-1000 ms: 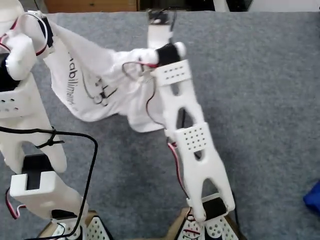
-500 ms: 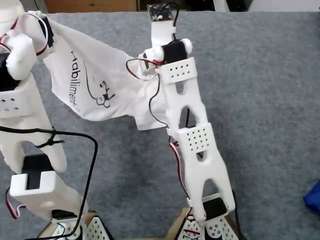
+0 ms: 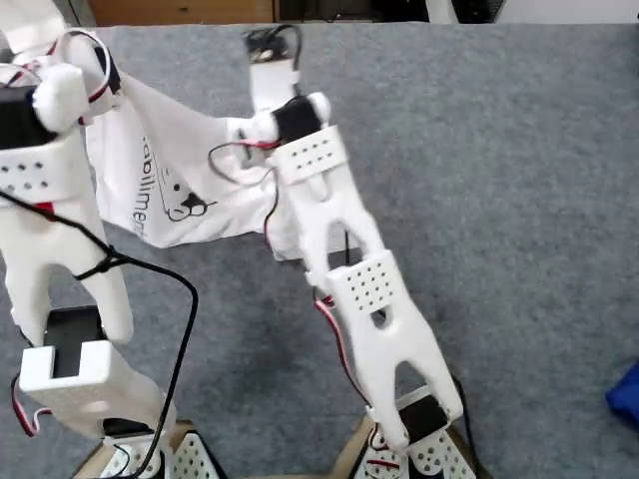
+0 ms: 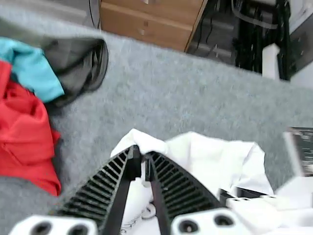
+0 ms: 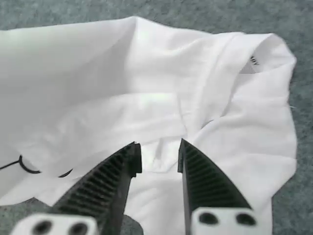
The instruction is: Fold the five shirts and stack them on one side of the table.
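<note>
White shirt spans left to right: left fingers clenched on its left edge, right fingers released over its right end

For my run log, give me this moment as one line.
left gripper shut on white shirt | right gripper open over white shirt | shirt unfolded | red shirt heaped nearby

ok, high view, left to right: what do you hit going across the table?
left arm → white shirt → right arm → blue object at the table's edge
</note>
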Robot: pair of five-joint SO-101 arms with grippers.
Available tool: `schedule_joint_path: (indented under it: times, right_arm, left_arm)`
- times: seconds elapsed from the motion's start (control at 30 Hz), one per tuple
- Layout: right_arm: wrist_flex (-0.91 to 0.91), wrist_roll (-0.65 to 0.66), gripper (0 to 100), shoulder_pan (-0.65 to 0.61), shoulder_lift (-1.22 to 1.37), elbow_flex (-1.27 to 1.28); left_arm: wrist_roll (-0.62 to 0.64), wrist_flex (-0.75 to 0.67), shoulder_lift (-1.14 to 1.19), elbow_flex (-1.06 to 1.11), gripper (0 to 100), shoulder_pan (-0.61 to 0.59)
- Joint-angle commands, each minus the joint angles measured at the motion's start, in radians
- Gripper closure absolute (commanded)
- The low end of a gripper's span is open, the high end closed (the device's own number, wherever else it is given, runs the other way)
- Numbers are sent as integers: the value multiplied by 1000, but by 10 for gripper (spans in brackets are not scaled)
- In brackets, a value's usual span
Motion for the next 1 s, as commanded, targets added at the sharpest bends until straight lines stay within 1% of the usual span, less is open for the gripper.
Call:
schedule_joint_path:
  times: [0.0, 0.13, 0.23, 0.4, 0.57, 0.77, 0.97]
  right_arm:
    - [-40, -12, 861, -42, 18, 4]
    - [-92, -60, 862, -38, 74, 4]
    - [-117, -64, 861, -5, 104, -1]
    - [-118, -64, 861, 45, 120, 7]
    - [-176, -66, 861, 31, 156, -1]
    - [-267, -68, 863, 31, 163, 5]
    - [-288, -68, 864, 31, 185, -1]
  left_arm:
    - [11, -37, -18, 6, 981, -15]
    - [11, -35, -12, 14, 981, -23]
    - [11, -29, -10, 26, 981, -49]
    - [11, -72, -10, 117, 981, -94]
    - [11, -92, -16, 170, 981, -110]
    - [11, -95, -18, 164, 981, -103]
    - [6, -114, -10, 183, 981, -110]
